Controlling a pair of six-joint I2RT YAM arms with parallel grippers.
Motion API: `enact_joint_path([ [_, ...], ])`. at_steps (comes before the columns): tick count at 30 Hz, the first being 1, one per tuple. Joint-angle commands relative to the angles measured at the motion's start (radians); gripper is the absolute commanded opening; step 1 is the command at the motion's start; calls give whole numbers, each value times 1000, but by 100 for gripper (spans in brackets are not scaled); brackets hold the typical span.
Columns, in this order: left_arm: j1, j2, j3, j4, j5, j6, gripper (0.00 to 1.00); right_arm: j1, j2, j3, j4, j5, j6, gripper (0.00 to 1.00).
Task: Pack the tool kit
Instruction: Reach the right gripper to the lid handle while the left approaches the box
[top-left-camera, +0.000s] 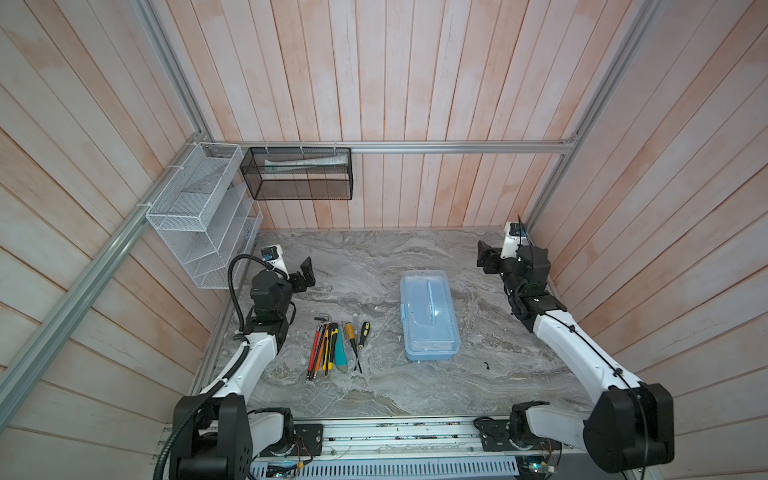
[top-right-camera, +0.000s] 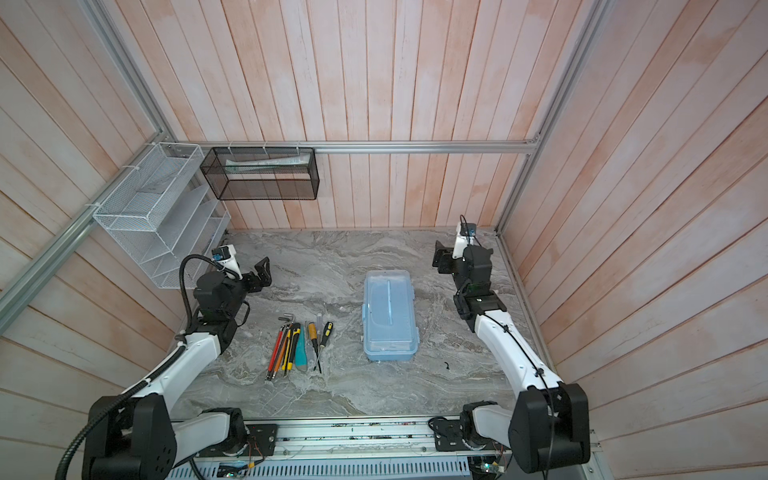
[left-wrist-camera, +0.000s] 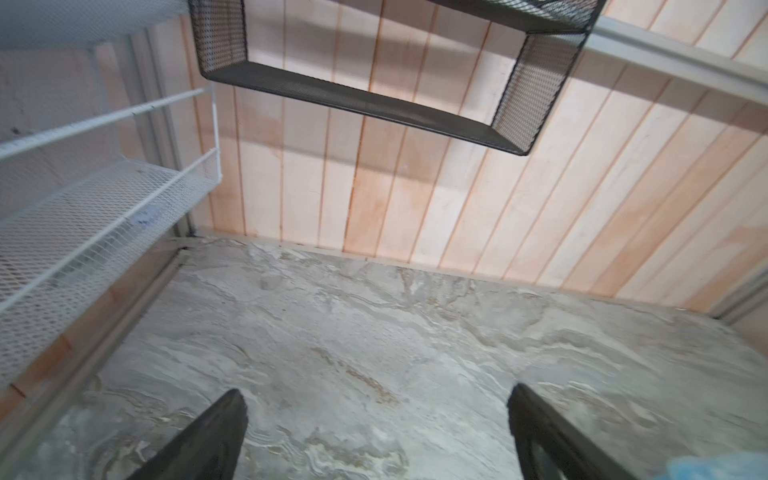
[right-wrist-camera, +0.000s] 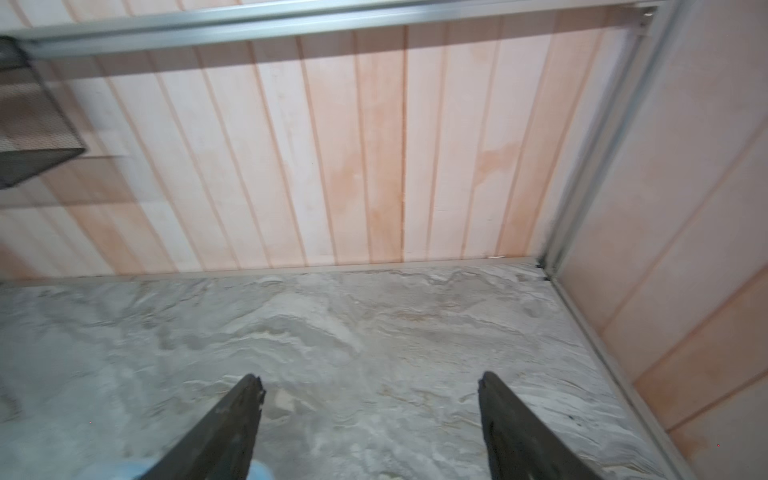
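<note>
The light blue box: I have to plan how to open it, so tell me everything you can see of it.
The light blue box is a rounded, rectangular plastic case, shut, under a clear lid whose blue handle lies along its length. A small blue clasp shows on the long side facing the row of tools. It sits flat on the marbled table, right of centre, apart from the tools; only the table touches it. Its contents cannot be made out.
</note>
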Motion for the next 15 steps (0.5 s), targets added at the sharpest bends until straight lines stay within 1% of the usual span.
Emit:
enact_joint_path([
  [1,-34,-18,-18,-242,176,-132,100,91,-16,113,-479,-89,109,77],
  [2,-47,-25,-28,-255,207,-143,100,134,-15,153,-539,-90,129,76],
  [5,-78,-46,-65,-270,274,-173,100,268,16,255,-670,-44,193,73],
  [7,-93,-55,-81,-273,302,-194,100,341,63,323,-756,-21,229,71],
  [9,-108,-62,-90,-277,321,-206,100,409,130,398,-857,42,257,70],
  [12,-141,-64,-86,-293,310,-204,100,456,214,475,-978,107,286,68],
  [15,-168,-63,-100,-263,309,-207,100,478,267,496,-1004,118,306,66],
])
